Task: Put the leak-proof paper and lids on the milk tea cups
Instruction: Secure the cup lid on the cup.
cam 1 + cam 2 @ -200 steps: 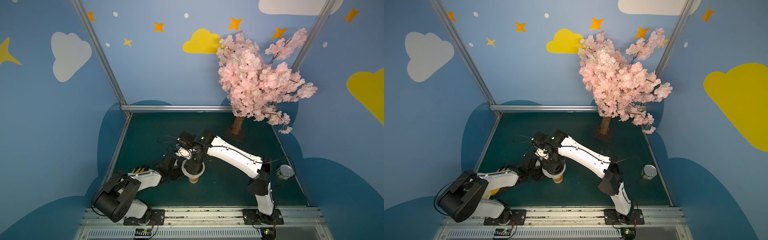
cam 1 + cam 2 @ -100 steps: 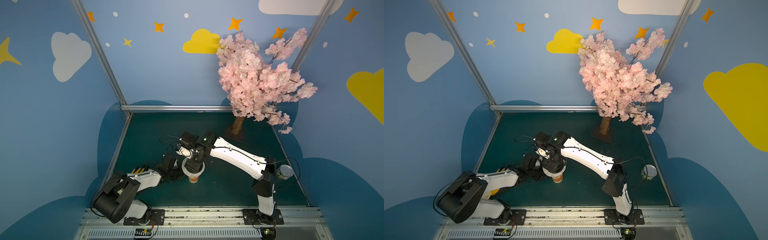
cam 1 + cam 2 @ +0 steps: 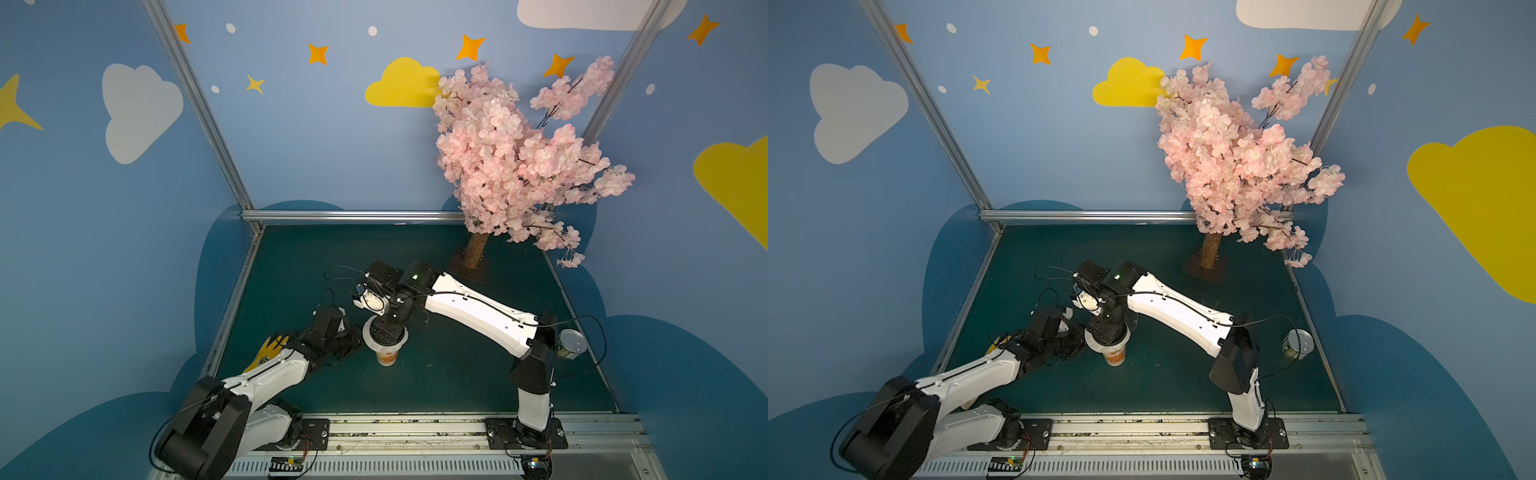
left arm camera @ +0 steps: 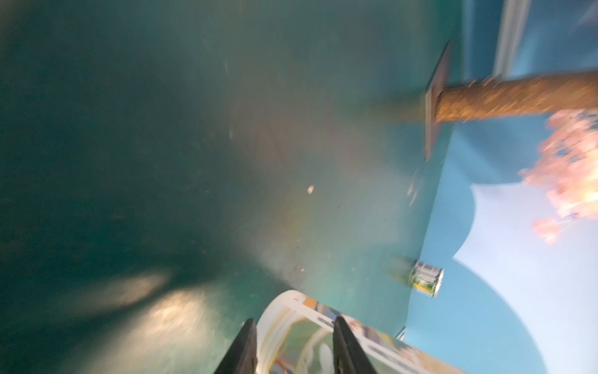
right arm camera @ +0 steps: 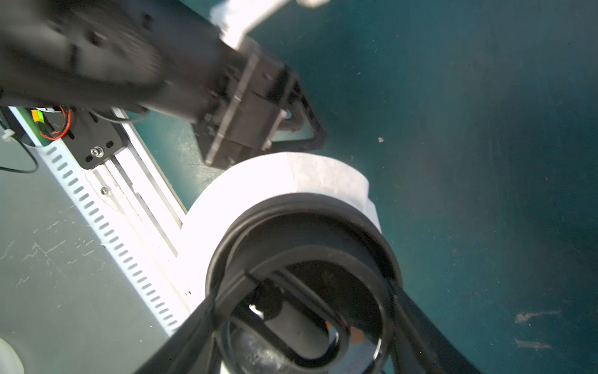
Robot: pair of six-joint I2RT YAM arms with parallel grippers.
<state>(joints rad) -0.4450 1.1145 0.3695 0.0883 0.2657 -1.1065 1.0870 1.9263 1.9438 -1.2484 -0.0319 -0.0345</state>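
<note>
In both top views, the right gripper point(image 3: 388, 331) point(image 3: 1109, 332) points straight down over the milk tea cup point(image 3: 386, 357) point(image 3: 1115, 356), which stands upright on the green surface point(image 3: 436, 374). The leak-proof paper point(image 3: 369, 332) point(image 3: 1090, 338) lies draped over the cup's mouth directly under that gripper, its white edge flaring out all round. The left gripper point(image 3: 353, 343) point(image 3: 1077, 343) lies low, just beside the cup. A small metal can point(image 3: 572, 344) point(image 3: 1297, 343) stands well apart from both grippers, past the right arm's elbow. A pink blossom tree point(image 3: 519, 158) rises beyond them.

In the left wrist view, which is blurred, the left gripper point(image 4: 294, 320) has its two dark fingers point(image 4: 246, 346) set apart, with the cup's point(image 4: 284, 307) printed lower part between and just beyond them. Whether they press on it cannot be told. The can point(image 4: 425, 277) shows farther off.

In the right wrist view, the right gripper point(image 5: 317, 280) has its jaws spread wide, its fingers point(image 5: 200, 320) against opposite sides of a black lid point(image 5: 307, 210). The lid rests on the paper point(image 5: 275, 181), which spreads out from beneath it. The left gripper point(image 5: 310, 136) sits just past the paper's edge.
</note>
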